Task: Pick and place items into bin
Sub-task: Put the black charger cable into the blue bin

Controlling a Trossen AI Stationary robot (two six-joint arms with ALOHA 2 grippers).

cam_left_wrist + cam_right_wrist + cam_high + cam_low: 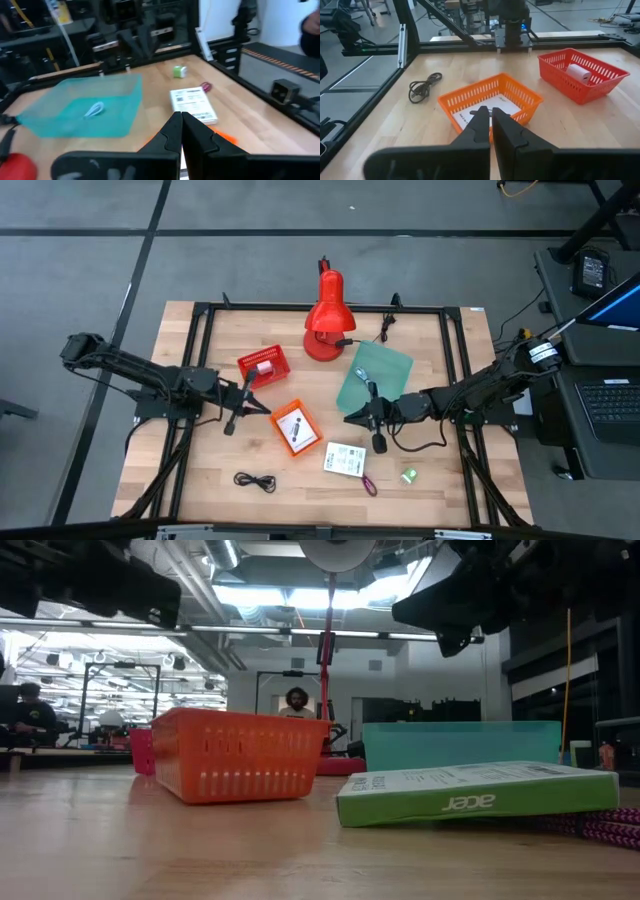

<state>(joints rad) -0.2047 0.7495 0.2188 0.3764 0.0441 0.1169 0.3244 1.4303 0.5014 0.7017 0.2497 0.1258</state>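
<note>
So I'm looking down at the table and using the red desk lamp [326, 320] at the far edge as my anchor. Just left of its base, toward me, sits the red basket [262, 367] with a pink roll [579, 73] lying in it. Further toward me from the lamp is the orange basket [295, 427], and there's a white printed card [485, 107] flat on its bottom. Right beside the lamp base on the other side is the teal bin [375, 376], with something small and pale [94, 108] inside that I can't make out.

My left gripper [266, 408] hangs between the two baskets, fingers pinched together with nothing in them. My right gripper [352, 417] hovers at the near corner of the teal bin, jaws also closed on nothing; it faces the orange basket.

The loose stuff is all along the near side, well away from the lamp. The white box [345, 459] with the green edge lies just past the orange basket. The purple strap [369, 484] is touching or nearly touching that box's near corner, hard to say which. The small green piece [408, 476] sits a bit to the right of the strap. The black coiled cable [255, 481] is off by itself to the left, near the front edge.

In the low view there's a person [296, 704] way back in the room.
</note>
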